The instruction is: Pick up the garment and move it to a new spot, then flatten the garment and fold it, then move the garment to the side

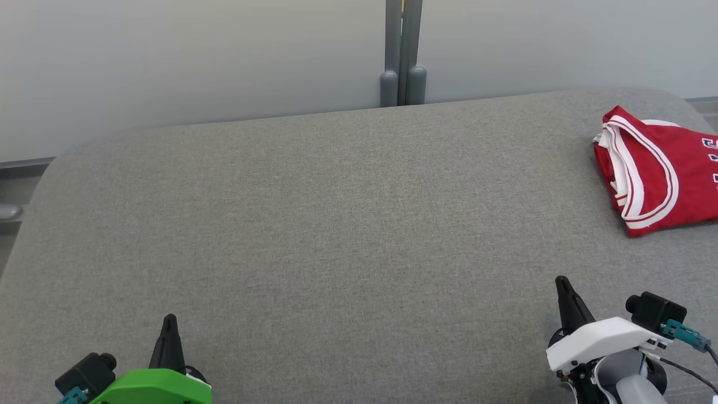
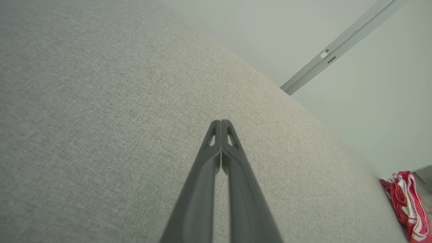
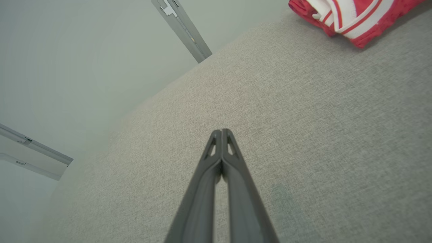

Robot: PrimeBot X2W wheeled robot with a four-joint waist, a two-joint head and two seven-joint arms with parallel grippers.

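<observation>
Garment (image 1: 656,168) lay in a compact stack of layers on the counter (image 1: 336,224), well ahead of the right jaws and off to their right, far across from the left jaws. Its right part ran out of the head view, so full extent unknown. Both jaws were clenched, tips touching, nothing between them, over bare counter.

State was ambiguous. A compact bundle at the side fits a folded garment already parked there, and equally a bundle waiting to be carried elsewhere. Couldn't settle it from this.

Risks, my read:
- Garment sat near the counter's rounded right end. Any nudge or drag further right of the jaws could send it over the edge.
- Layers looked loose, trim edges splayed. A pinch catching only the top layer would likely peel the stack apart.
- Clenched tips pushed into cloth would shove it, not grip it.
- Left jaws looked too far off to help. One-sided handling would let the other side sag.

Materials:
- Garment: red, thin, limp, knit-looking, with white bands and red stripes curving round an opening; white lettering partly visible.
- Counter: grey coarse-woven cover, padded look, rounded corners, probably grabby on cloth.
- Fingers (image 3: 200,195): dark, matte, long, tapered, small cut-outs near the tips.
- Grey post (image 1: 403,56) stood against a pale wall beyond the counter.
</observation>
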